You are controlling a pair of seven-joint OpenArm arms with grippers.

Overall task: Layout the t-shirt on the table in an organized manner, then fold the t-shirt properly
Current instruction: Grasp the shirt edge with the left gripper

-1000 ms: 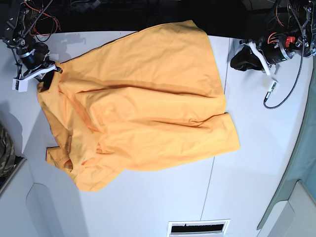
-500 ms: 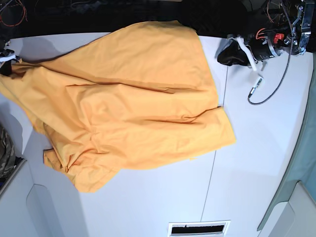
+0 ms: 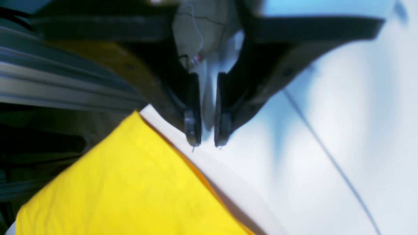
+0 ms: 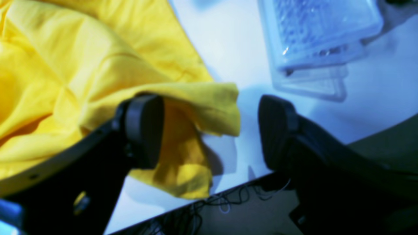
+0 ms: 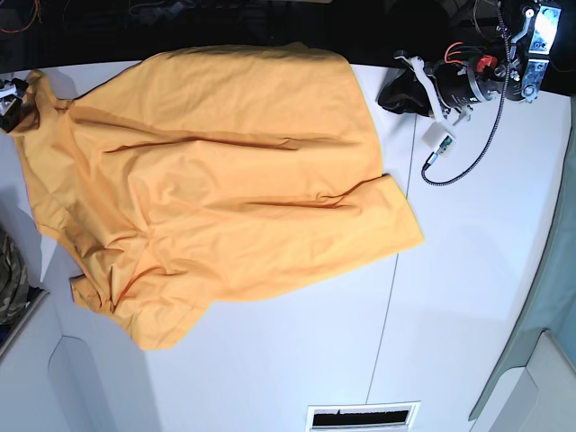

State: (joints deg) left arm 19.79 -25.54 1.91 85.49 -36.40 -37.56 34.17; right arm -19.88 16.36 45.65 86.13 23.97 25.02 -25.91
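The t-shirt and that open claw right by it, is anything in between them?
Nothing visible is. In the right wrist view the right gripper is open, and a folded edge of the t-shirt already lies between its jaws, above the bare table. The clear plastic trays sit farther off.

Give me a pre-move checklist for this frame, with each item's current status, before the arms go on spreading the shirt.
1. Right gripper jaws open: ok.
2. Right jaws clear of the t-shirt: not ok; a fold lies between them.
3. Left gripper empty: ok; jaws nearly closed, nothing between.
4. Left gripper off the cloth: ok; it hangs over bare table beside the edge.
5. Shirt flat: not ok; creases and a bunched sleeve.
6. Collar position: cannot tell.
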